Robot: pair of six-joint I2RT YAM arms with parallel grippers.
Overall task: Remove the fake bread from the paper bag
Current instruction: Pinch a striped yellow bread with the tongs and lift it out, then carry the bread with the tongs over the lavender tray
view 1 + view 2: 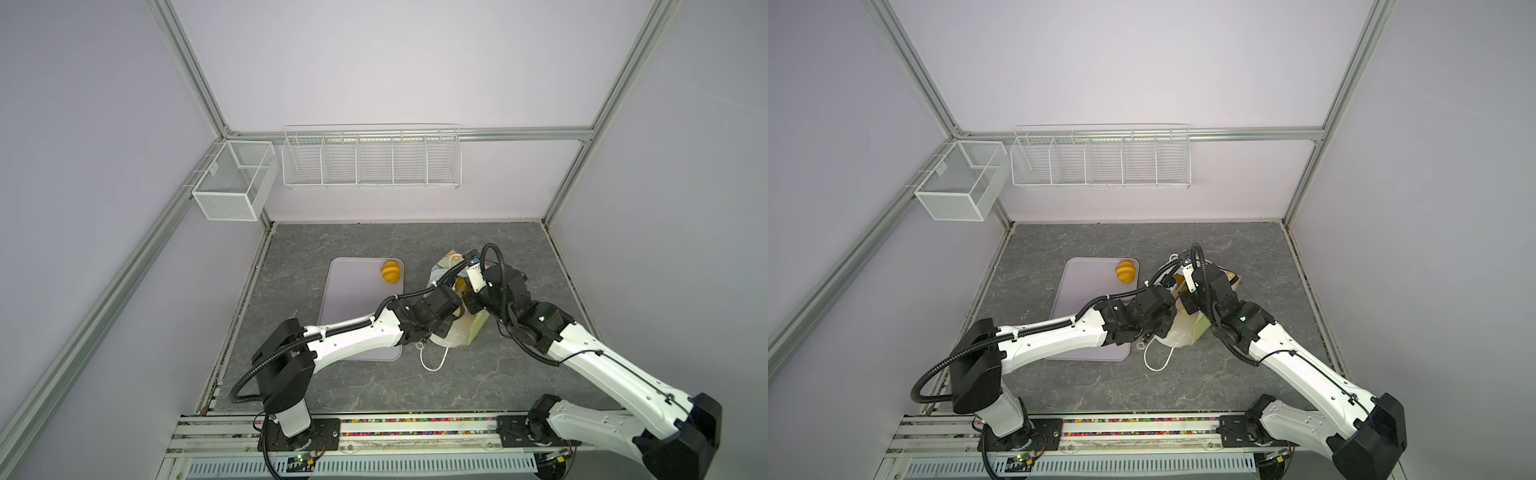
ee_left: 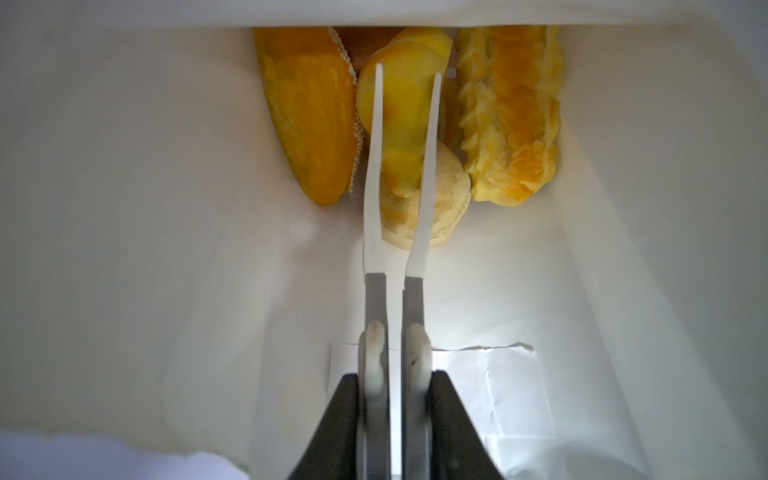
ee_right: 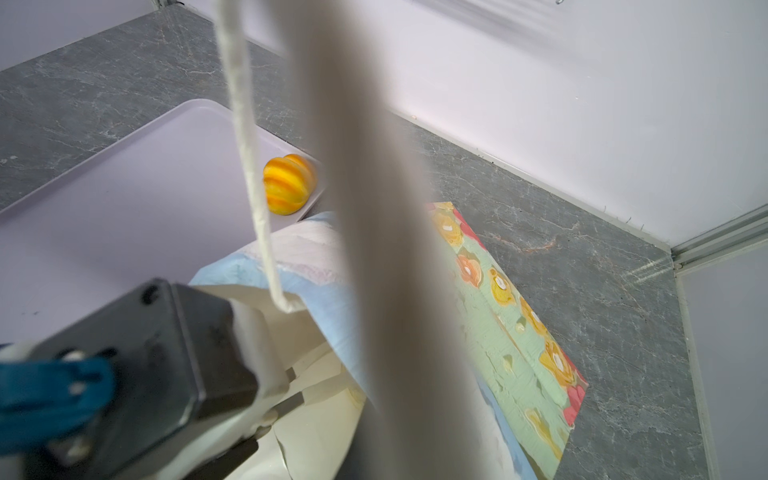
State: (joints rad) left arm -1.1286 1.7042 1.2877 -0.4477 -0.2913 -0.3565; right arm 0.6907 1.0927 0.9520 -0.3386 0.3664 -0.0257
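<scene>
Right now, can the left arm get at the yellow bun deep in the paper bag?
Probably yes. The left pincer is inside the paper bag, its fingers lie right over the yellow bun, and nothing stands between them. Whether it grips the bun, I cannot tell.

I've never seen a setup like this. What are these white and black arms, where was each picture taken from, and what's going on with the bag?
These are two robot arms mounted along the near edge of a grey table. Each ends in an end effector, a two-fingered pincer. Both top views look down from overhead; the other two come from cameras on the arms' wrists. On the table lie a pale tray holding one ridged bun, and a flowered paper bag. The left end effector reaches inside the bag, its fingers over a yellow toy bread among several others; whether it grips it I cannot tell. The right end effector is shut beside the bag's white cord handle; what it holds is unclear.
</scene>
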